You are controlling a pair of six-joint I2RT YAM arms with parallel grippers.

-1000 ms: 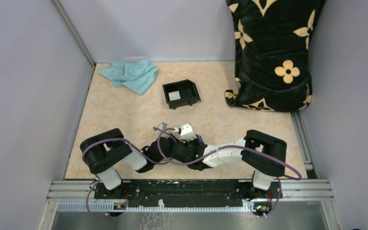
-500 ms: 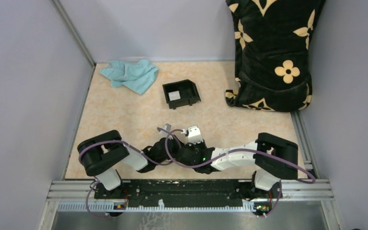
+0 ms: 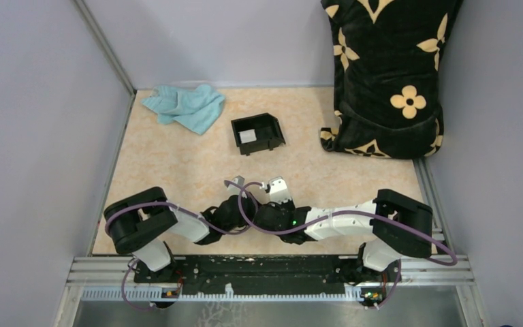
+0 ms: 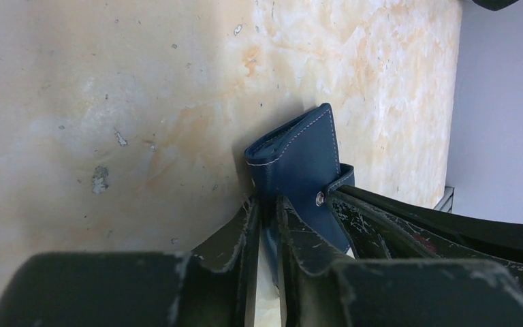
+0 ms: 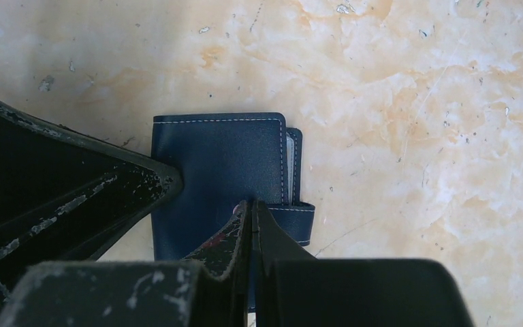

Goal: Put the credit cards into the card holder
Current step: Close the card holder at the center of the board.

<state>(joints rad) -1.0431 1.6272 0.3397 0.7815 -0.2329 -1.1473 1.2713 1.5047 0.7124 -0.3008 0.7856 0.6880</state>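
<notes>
Both arms were folded low and inward over the near edge of the beige marbled worktop [image 3: 170, 170]. The left arm [image 3: 177, 226] reached rightward and the right arm [image 3: 340, 219] leftward, so that their wrists met at the middle. Beneath them the small navy-blue folding card holder [image 5: 218, 157] lay on the worktop, hidden in the top view.

The left fingers [image 4: 245, 225] stood a narrow slit apart with one edge of the card holder between them; whether they gripped it could not be told. The right fingers [image 5: 253, 211] were clenched tight together with nothing seen between them, their tips at the holder's closing tab [image 5: 294, 221] beside the silver snap [image 4: 320, 199].

Farther back, well apart, a black square open-topped box [image 3: 276, 133] held a pale grey-white credit card [image 3: 247, 136]. A crumpled teal cloth [image 3: 184, 107] lay at the far left. A black cushion with cream flowers [image 3: 388, 75] stood in the far right corner.
</notes>
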